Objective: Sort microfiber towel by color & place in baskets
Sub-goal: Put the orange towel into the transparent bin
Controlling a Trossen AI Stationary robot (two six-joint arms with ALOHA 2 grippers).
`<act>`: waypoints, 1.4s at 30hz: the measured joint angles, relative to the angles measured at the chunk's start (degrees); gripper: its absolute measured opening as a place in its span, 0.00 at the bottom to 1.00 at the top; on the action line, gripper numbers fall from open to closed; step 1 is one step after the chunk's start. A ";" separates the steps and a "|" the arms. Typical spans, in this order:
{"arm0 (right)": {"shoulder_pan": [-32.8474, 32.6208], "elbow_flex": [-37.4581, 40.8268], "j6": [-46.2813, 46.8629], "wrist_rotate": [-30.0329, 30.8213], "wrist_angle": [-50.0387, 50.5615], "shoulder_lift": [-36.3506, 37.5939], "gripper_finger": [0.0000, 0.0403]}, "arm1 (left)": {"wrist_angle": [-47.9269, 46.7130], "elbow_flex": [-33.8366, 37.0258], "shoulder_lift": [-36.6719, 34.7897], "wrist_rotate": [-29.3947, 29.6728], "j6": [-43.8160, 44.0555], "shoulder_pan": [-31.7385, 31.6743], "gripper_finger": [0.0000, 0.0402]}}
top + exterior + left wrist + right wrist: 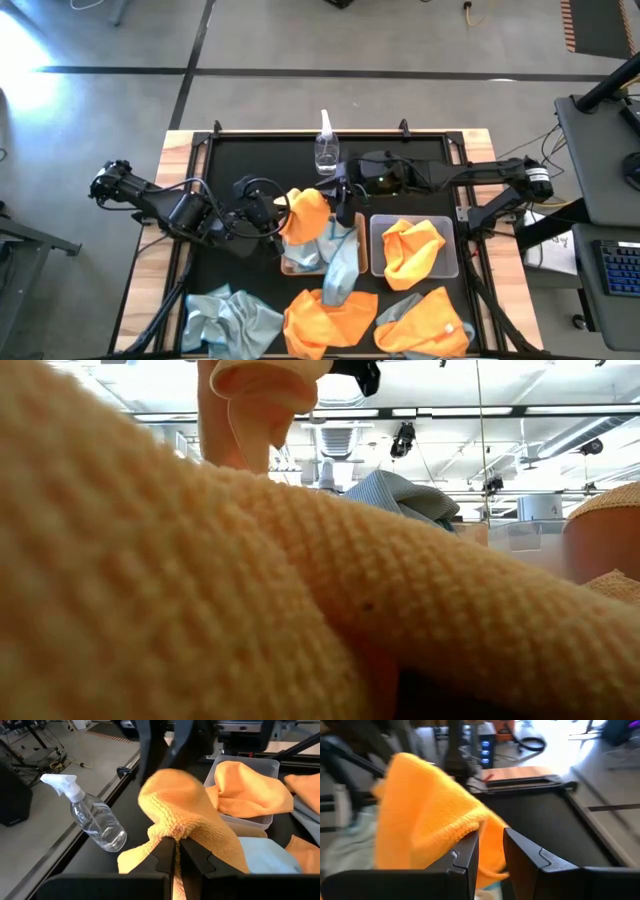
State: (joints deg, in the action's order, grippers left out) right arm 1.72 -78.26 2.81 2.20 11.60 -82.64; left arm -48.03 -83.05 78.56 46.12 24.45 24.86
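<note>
Towels: roughly four orange (307, 213), three blue-grey (232, 318); two baskets (452, 262).

Two dark, near-black jointed arms, black cables looped along the left arm (165, 205), a pale band seen near the right arm (500, 180) outer joint, flat angular matte-black fingers (465, 860), chamfered edges.

Clear spray bottle (326, 148) stands upright near far edge of my tabletop (240, 160), white trigger head on top, a little liquid in its base. Tabletop black, framed by pale wooden border (176, 150). Grey floor (300, 40) beyond, crossed by dark lines. Grey desk (600, 140) at my right side, keyboard (620, 272) on it. Ceiling lights and ducts (470, 410) overhead.
</note>
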 joint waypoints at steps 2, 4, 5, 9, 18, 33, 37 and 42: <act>-0.01 -0.40 -1.65 3.71 1.04 0.12 0.20 | -0.08 0.23 0.00 0.01 0.00 0.00 0.00; 0.01 -0.79 -3.01 8.36 2.28 0.57 0.20 | -0.66 0.25 0.00 -0.05 0.00 0.00 0.00; 0.01 -0.99 -3.67 10.62 2.86 0.81 0.20 | -1.06 0.25 0.00 -0.05 0.00 0.00 0.00; 0.04 -1.18 -4.35 15.40 4.16 1.67 0.20 | -1.55 0.26 0.00 -0.05 0.02 0.00 0.00; -0.73 -1.18 -1.63 3.55 7.84 2.73 0.20 | -1.70 0.27 0.00 -0.03 0.02 0.00 0.00; -0.73 -1.12 3.21 -12.91 9.96 5.51 0.20 | -2.04 0.27 0.00 -0.01 0.50 0.00 0.00; -0.73 -1.12 3.25 -12.96 10.38 6.54 0.20 | -2.14 0.27 0.00 -0.01 0.50 0.00 0.00; -0.71 -1.12 3.61 -12.84 10.53 6.61 0.20 | -2.16 0.27 0.00 -0.01 0.50 0.00 0.00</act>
State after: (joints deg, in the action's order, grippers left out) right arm 1.02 -79.37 6.42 -10.64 22.13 -76.03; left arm -50.19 -82.78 78.56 46.11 24.95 24.86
